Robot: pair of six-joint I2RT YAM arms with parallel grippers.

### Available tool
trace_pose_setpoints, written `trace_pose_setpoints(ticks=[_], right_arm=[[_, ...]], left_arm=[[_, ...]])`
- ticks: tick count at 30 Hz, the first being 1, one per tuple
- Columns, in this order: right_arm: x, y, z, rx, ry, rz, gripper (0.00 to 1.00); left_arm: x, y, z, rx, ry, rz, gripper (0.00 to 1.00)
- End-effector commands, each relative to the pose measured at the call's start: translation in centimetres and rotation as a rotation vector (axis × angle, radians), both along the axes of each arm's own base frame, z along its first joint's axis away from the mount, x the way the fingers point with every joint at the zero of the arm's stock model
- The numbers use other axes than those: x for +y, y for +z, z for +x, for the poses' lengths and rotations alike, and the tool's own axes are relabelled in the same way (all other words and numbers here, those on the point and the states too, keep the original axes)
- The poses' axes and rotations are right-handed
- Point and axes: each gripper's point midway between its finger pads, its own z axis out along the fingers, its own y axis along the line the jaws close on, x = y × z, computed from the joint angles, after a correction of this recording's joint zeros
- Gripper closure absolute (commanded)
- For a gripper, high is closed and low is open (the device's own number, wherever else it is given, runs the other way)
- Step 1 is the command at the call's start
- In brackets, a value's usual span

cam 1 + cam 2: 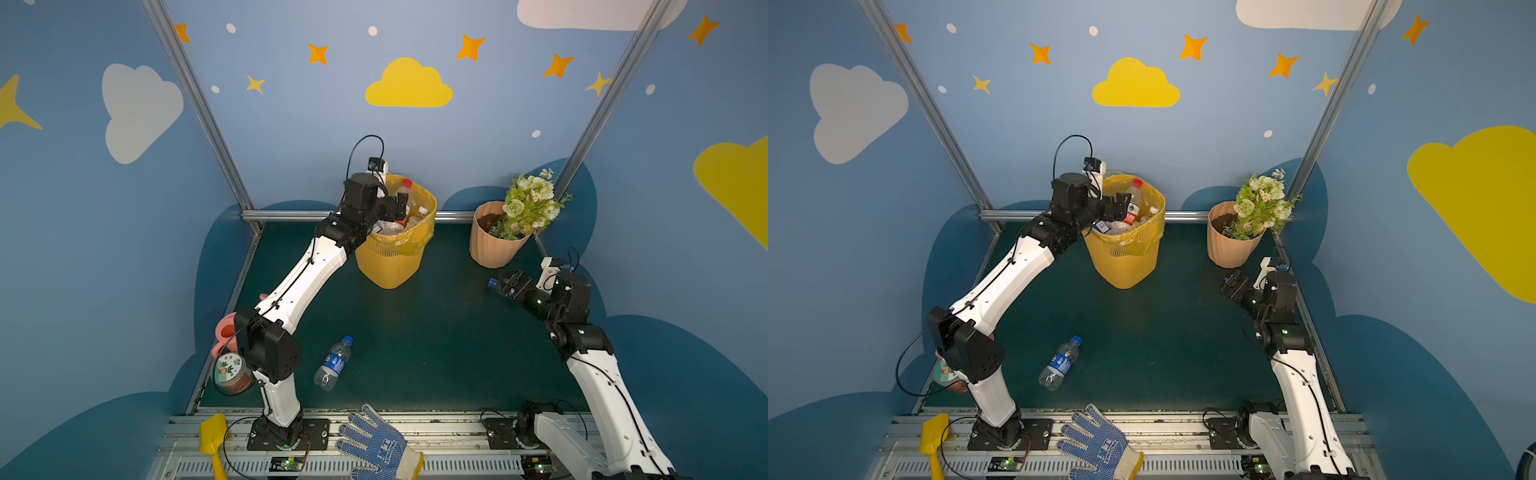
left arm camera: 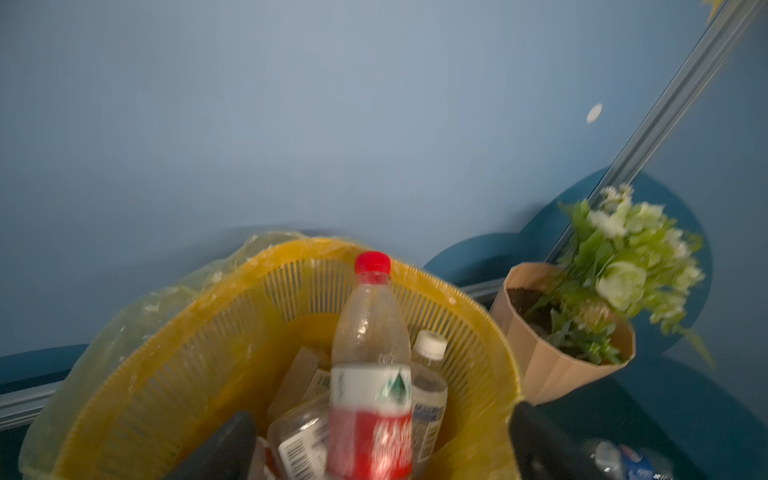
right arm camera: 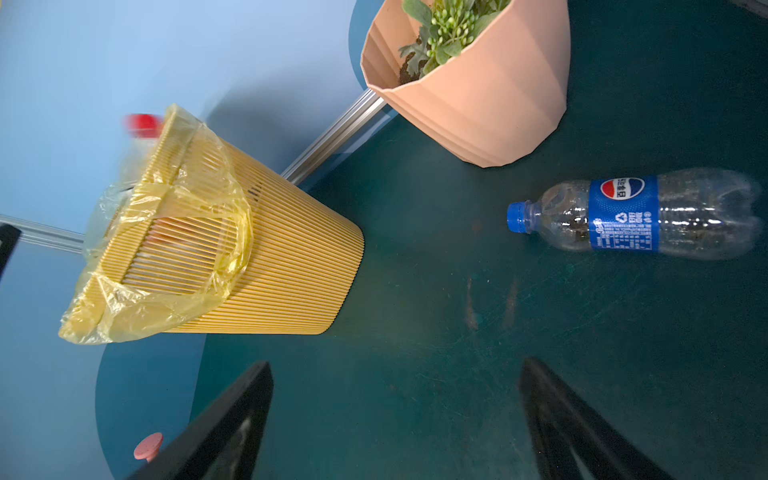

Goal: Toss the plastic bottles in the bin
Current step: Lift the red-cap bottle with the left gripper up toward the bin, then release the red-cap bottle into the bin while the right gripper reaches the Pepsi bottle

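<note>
The yellow ribbed bin (image 1: 395,262) (image 1: 1125,266) (image 3: 270,266) with its yellow bag stands at the back middle. My left gripper (image 1: 400,206) (image 1: 1121,205) (image 2: 382,432) hangs open over the bin's near rim (image 2: 478,316). A red-capped plastic bottle (image 1: 405,193) (image 1: 1134,203) (image 2: 370,340) stands blurred between the spread fingers, free of both, above several bottles in the bin. My right gripper (image 1: 505,284) (image 1: 1231,282) (image 3: 397,370) is open and empty, low by a blue-labelled bottle (image 3: 623,216) on the floor. Another blue-labelled bottle (image 1: 334,363) (image 1: 1061,363) lies at the front middle.
A peach flower pot (image 1: 492,245) (image 3: 478,95) with green-white flowers stands right of the bin, close to my right gripper. A pink watering can (image 1: 224,332) and a lidded jar (image 1: 228,370) sit behind the left arm. A yellow shovel (image 1: 212,436) and a blue-dotted glove (image 1: 374,444) lie on the front rail.
</note>
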Motion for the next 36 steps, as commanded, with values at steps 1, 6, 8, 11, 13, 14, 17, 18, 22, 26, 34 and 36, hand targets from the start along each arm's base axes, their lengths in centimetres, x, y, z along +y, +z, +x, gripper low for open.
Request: trace_pose_setpoints(ticks=[1,6,8,11,13,14,17,18,22,26,34,36], right_arm=[[-0.8,-0.1,-0.1,0.009,-0.019,-0.028,0.1],[-2.6,-1.7,0.4,0.073,-0.093,-0.031,0.09],[-3.6,-2.7,0.6,0.105,-0.131,-0.022,0.09],[-5.1,-4.3,0.8,0.159,-0.195,0.005,0.09],[-6.2,-5.4,0.8,0.187,-0.242,0.027,0.08],[-6.8,-6.0,0.8,0.202,-0.264,0.042,0.08],[-8.5,-7.5,1.1,0.229,-0.322,0.098,0.07],[-8.9,-8.0,1.1,0.241,-0.339,0.117,0.08],[-10.0,-9.5,1.3,0.297,-0.377,0.196,0.07],[-9.7,-10.5,2.2,0.335,-0.352,0.243,0.07],[-9.8,-13.0,4.0,0.44,-0.38,0.328,0.07],[-9.7,-13.4,4.7,0.451,-0.385,0.349,0.06]], left_arm=[[2.3,7.2,-4.7,-0.149,-0.002,-0.089,0.0],[5.9,12.6,-9.7,-0.338,0.058,-0.153,0.0],[6.9,12.8,-11.1,-0.355,0.07,-0.151,0.0],[8.3,11.7,-12.5,-0.356,0.106,-0.136,0.0],[9.2,10.4,-13.0,-0.342,0.135,-0.116,0.0],[9.6,9.8,-13.2,-0.334,0.152,-0.109,0.0],[10.8,7.8,-14.3,-0.31,0.179,-0.106,0.0],[11.1,7.2,-14.7,-0.304,0.184,-0.11,0.0],[12.1,3.5,-15.9,-0.256,0.204,-0.092,0.0],[13.2,0.2,-16.9,-0.187,0.237,-0.063,0.0],[15.8,-6.2,-18.2,-0.016,0.358,-0.051,0.0],[16.1,-7.7,-18.5,0.022,0.369,-0.039,0.0]])
